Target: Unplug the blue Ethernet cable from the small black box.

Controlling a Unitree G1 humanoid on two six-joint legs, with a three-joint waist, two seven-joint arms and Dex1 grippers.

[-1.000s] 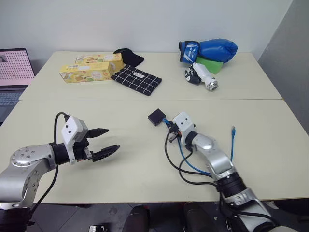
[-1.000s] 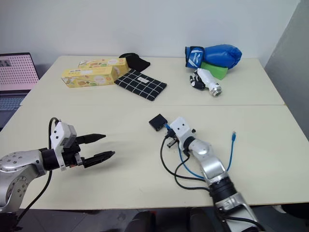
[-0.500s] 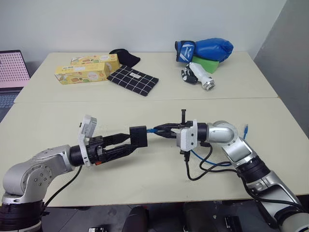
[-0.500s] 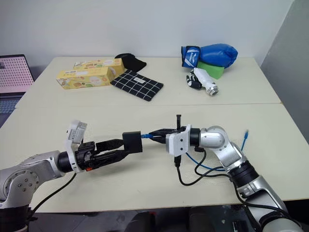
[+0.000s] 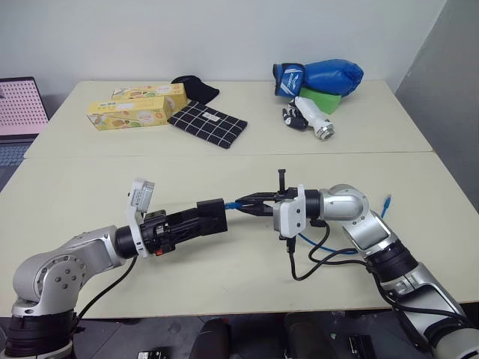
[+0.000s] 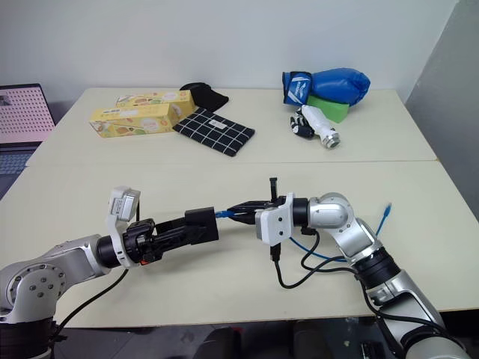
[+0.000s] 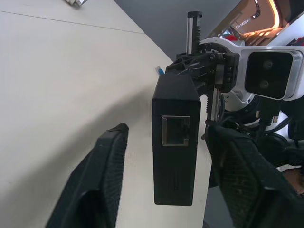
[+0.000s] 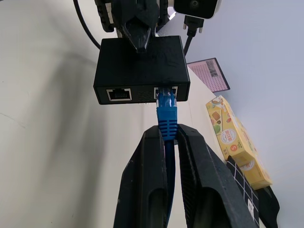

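The small black box [image 5: 212,216] hangs level above the near table, with a free port facing the left wrist camera [image 7: 175,142]. The blue Ethernet cable [image 5: 236,203] is plugged into one of two ports on its other face [image 8: 166,97]. My right gripper [image 8: 167,130] is shut on the cable just behind the plug. My left gripper [image 5: 203,218] has a finger [image 7: 111,161] on each side of the box; a strip of table shows between one finger and the box. The cable's slack loops under the right arm, and its free plug [image 5: 387,200] rests on the table.
At the back of the table [image 5: 90,187] lie two yellow cartons [image 5: 135,111], a checked cloth [image 5: 209,123], a black cloth [image 5: 196,86], a blue boxing glove [image 5: 322,77] and a small white device [image 5: 308,118]. A laptop [image 5: 19,105] stands far left.
The left gripper's fingers have narrowed from wide open to close around the box. Both arms and the box have stayed about where they were half a second ago.
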